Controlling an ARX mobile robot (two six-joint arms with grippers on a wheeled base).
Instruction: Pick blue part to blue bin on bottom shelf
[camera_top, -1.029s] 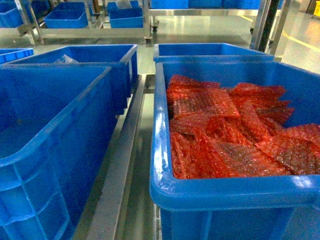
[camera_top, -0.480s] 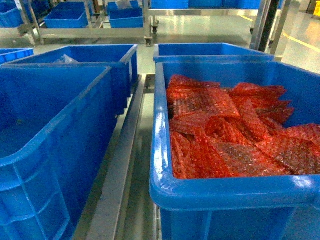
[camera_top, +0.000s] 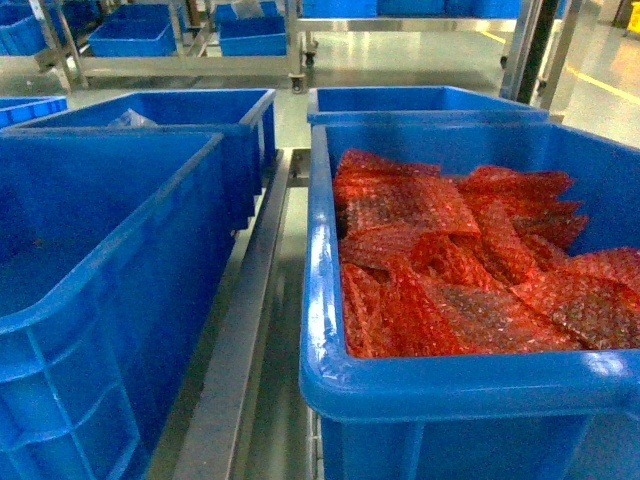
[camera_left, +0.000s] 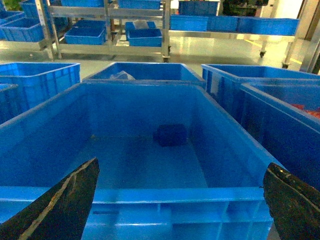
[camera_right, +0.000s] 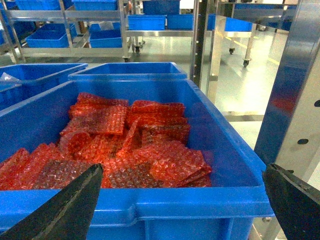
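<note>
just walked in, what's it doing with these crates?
Nothing is held yet. Both grippers are open, each hanging in front of a blue crate. The left gripper faces the left crate, nearly empty except for one small blue part on its floor near the back wall. The right gripper faces the right crate, which is full of red bubble-wrap bags. More blue bins sit on racks behind.

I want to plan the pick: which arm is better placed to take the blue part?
Probably the left. Its open end effector faces the crate holding the blue part; the right end effector faces red bubble-wrap bags.
</note>
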